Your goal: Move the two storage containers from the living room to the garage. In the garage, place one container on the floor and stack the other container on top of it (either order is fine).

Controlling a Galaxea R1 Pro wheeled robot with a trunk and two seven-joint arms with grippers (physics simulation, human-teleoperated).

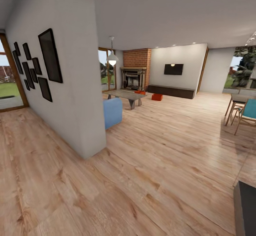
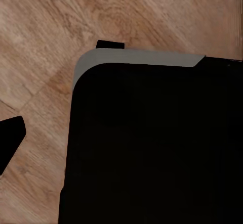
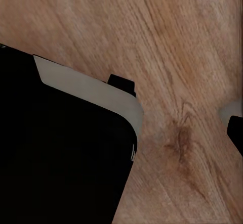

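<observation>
In the head view the living room lies far ahead across the light wood-plank floor [image 1: 167,157]. Two small orange-red storage containers stand there on the planks. One container [image 1: 156,97] sits in the open in front of the long dark cabinet. The other container [image 1: 140,92] is by the far end of the coffee table. In the left wrist view a dark fingertip [image 2: 10,140] juts in over the planks beside my black, grey-rimmed base [image 2: 136,58]. The right wrist view shows another dark fingertip [image 3: 236,133] and the same base [image 3: 86,85]. Nothing is held there.
A white wall corner [image 1: 85,122] with black picture frames [image 1: 49,56] stands close on the left. Behind it are a blue sofa end [image 1: 113,112] and a coffee table [image 1: 125,94]. Brick fireplace [image 1: 134,78], TV [image 1: 173,69] and cabinet [image 1: 170,91] line the back. Dining chairs [image 1: 245,113] stand right.
</observation>
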